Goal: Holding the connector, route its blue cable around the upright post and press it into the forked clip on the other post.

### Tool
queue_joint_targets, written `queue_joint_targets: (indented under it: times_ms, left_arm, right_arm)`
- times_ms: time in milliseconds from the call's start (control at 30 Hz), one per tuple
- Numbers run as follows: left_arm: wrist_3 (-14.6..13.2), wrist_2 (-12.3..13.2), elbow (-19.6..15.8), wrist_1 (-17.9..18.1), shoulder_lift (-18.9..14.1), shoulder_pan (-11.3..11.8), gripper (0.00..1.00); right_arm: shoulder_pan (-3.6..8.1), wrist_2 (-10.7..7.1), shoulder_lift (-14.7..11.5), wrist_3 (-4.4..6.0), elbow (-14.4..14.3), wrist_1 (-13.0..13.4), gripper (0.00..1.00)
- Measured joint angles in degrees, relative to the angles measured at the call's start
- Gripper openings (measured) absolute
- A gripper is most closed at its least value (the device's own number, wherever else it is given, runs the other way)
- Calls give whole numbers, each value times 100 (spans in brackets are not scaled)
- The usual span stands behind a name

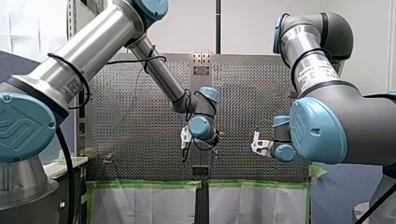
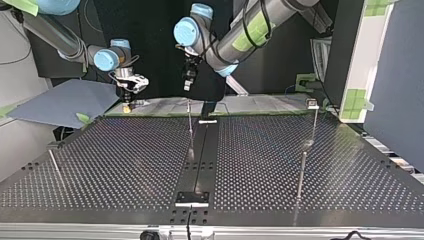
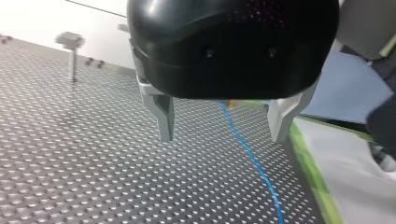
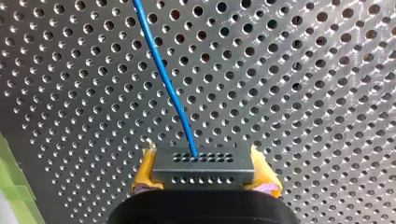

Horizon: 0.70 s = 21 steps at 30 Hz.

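Note:
My right gripper (image 4: 205,181) is shut, its yellow pads (image 4: 144,175) clamping a grey multi-hole connector (image 4: 203,167). A blue cable (image 4: 163,79) leaves the connector's face and runs away over the perforated table. In the top view this gripper (image 2: 128,95) hangs low over the table's far left edge. My left gripper (image 3: 224,137) hovers open above the table, and the blue cable (image 3: 250,156) lies on the surface below and between its metal fingers (image 3: 164,116). A short post with a forked clip head (image 3: 71,44) stands further off beside it. The top view shows a thin upright post (image 2: 190,125) near the middle.
More thin posts stand on the table at the top view's right (image 2: 301,175) and left (image 2: 54,164), plus one with a clip head (image 2: 313,105) at the far right. A black centre strip (image 2: 200,160) crosses the table. Green tape (image 3: 310,163) lines the table's edge.

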<state>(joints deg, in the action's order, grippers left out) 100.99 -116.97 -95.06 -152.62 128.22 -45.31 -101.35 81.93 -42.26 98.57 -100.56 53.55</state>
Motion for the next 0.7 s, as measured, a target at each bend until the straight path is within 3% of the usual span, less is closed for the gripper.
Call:
queue_joint_targets:
  times_ms: [233,700]
  left_arm:
    - [308,-192,-313,310,-312,-37,100]
    - [594,-322,-979,976,-978,-27,100]
  right_arm:
    - [8,-107,0,104,-2,-14,0]
    - [15,-189,-1,112,1,-80,0]
